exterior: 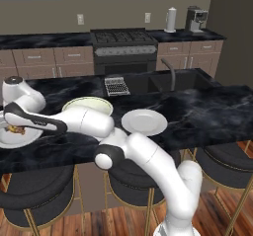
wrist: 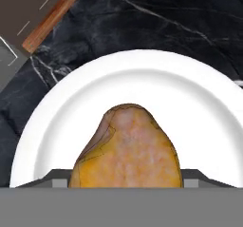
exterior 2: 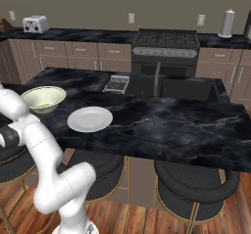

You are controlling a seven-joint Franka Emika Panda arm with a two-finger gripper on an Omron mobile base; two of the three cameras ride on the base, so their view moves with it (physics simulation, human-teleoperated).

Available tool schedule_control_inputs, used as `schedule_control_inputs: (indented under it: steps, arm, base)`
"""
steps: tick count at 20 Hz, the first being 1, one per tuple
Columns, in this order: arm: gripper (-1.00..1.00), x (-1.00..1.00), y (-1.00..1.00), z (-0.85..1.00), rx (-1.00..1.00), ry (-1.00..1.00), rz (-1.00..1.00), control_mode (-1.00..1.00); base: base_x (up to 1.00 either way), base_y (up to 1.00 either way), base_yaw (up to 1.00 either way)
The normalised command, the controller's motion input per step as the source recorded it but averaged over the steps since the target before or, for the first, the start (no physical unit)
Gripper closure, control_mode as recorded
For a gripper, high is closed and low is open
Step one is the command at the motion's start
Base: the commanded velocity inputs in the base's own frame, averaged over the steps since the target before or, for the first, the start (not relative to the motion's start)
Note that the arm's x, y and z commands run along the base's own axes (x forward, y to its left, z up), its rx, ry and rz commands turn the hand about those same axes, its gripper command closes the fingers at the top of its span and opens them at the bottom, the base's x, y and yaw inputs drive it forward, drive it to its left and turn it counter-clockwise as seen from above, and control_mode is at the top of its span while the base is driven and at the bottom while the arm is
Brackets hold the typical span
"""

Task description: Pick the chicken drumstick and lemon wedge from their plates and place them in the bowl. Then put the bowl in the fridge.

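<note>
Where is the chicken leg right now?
The chicken drumstick lies on a white plate right under the gripper in the hand view. In the left base view that plate sits at the counter's far left edge, left of the bowl.

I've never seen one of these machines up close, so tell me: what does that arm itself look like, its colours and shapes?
The glossy white arm is built of thick, rounded tube segments, swelling into bulbous elbows. Dark grey to black bands and caps mark its joints. It rises from a round white base. No cables or lettering can be made out. Its dark, slim hand section ends at the fingers, of which too little shows to describe.
</note>
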Motion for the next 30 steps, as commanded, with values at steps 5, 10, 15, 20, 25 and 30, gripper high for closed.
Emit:
schedule_control_inputs:
  steps: [5, 10, 15, 20, 25, 30]
  arm:
    - [1.00, -0.24, 0.00, 0.54, 0.00, 0.00, 0.00, -1.00]
    - [1.00, -0.24, -0.16, 0.28, -0.01, 0.05, 0.00, -1.00]
    - [1.00, -0.25, -0.39, 0.17, -0.03, 0.08, 0.00, -1.00]
    - [1.00, -0.26, -0.43, 0.20, 0.00, 0.06, 0.00, -1.00]
    - [1.00, -0.33, -0.48, 0.18, 0.00, 0.00, 0.00, -1.00]
    - [1.00, -0.32, -0.51, 0.11, -0.01, 0.00, 0.00, -1.00]
  base:
    - [0.00, 0.00, 0.00]
    - [0.00, 0.00, 0.00]
    - [0.00, 0.00, 0.00]
    - [0.00, 0.00, 0.00]
    - [0.00, 0.00, 0.00]
    - [0.00, 0.00, 0.00]
